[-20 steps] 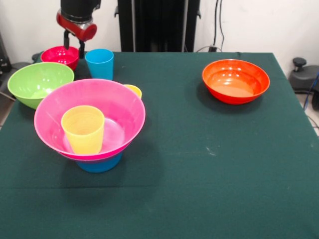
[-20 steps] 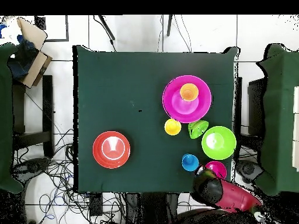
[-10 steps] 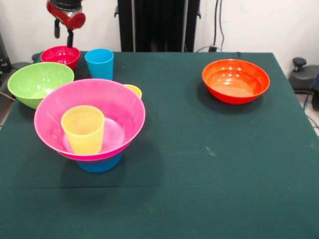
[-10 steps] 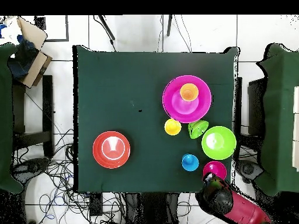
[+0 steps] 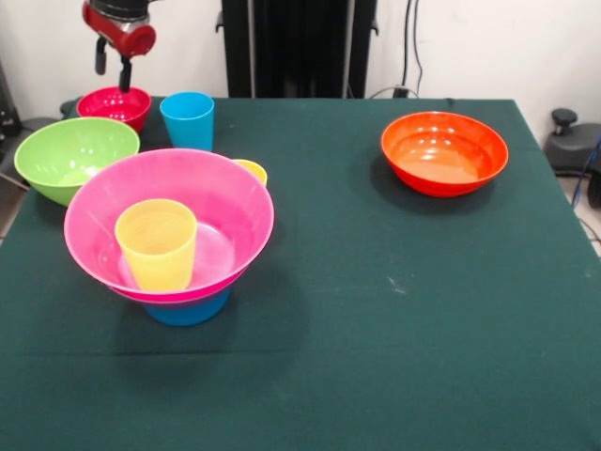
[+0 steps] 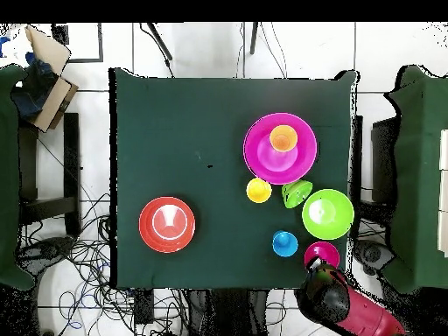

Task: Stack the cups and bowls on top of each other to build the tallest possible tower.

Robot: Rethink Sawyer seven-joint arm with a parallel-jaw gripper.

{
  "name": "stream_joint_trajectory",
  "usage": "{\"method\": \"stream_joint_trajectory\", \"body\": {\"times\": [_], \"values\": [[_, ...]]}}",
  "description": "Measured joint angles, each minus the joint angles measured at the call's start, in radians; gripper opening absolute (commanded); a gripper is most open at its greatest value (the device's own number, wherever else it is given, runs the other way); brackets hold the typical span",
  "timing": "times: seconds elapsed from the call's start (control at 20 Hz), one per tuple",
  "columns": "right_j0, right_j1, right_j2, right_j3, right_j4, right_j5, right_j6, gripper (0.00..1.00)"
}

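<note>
The tower is the big pink bowl (image 5: 225, 202) resting on a mid blue bowl (image 5: 188, 308), with the pale yellow cup (image 5: 157, 242) upright inside it; it also shows in the overhead view (image 6: 302, 157). The sky blue cup (image 5: 188, 119), small red bowl (image 5: 115, 101), lime green bowl (image 5: 73, 155) and orange-yellow cup (image 5: 252, 169) stand near it. A small green bowl (image 6: 297, 192) lies tipped beside the tower. The orange bowl (image 5: 443, 152) sits alone. My gripper (image 5: 111, 66) hangs open and empty above the red bowl's far side, at the table edge (image 6: 325, 289).
The green cloth table (image 5: 394, 310) ends just behind the red bowl. A black pedestal (image 5: 299, 47) stands behind the table. Cables lie on the floor around the table in the overhead view.
My gripper has risen and moved left in the front view, over the red bowl's far side, still open and empty. The bowls and cups have not moved.
</note>
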Motion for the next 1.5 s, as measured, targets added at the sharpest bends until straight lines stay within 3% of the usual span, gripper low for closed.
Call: {"method": "stream_joint_trajectory", "body": {"times": [0.4, 1.0, 1.5], "values": [[-0.025, 0.04, 0.005, 0.0, -0.01, -0.103, 0.0, 1.0], [-0.036, 0.168, 0.007, 0.005, -0.01, -0.257, 0.0, 1.0], [-0.011, 0.203, 0.0, 0.014, -0.009, -0.273, 0.0, 1.0]]}}
